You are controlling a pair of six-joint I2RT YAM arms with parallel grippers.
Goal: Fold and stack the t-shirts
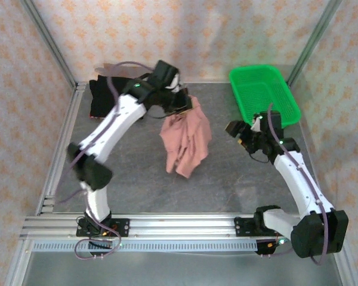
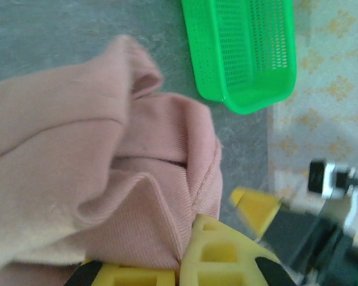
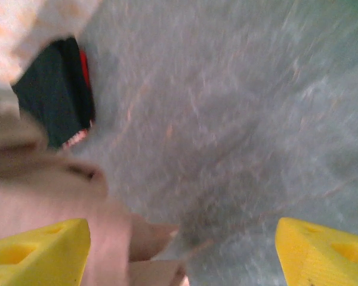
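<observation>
The dusty-pink t-shirt (image 1: pixel 186 142) was pictured hanging in a crumpled bunch from the left fingers (image 1: pixel 184 102), which were clamped shut on a fold at its top, over the middle of the bench (image 1: pixel 131 173). Its print was hidden in the folds, and whether the lower end rested on the bench could not be made out. Its long axis was directed from the far grip point down toward the near edge, slightly leftward. The black t-shirt (image 1: pixel 104 95) (its thin red edge was caught by the right wrist camera) was seen lying at the far-left corner, partly covered by the left arm. The right fingers (image 1: pixel 234 130) were spread wide with nothing gripped, near the green basket (image 1: pixel 264 95). The right wrist view was badly blurred; a pink fold was shown past one finger there, and contact could not be judged.
</observation>
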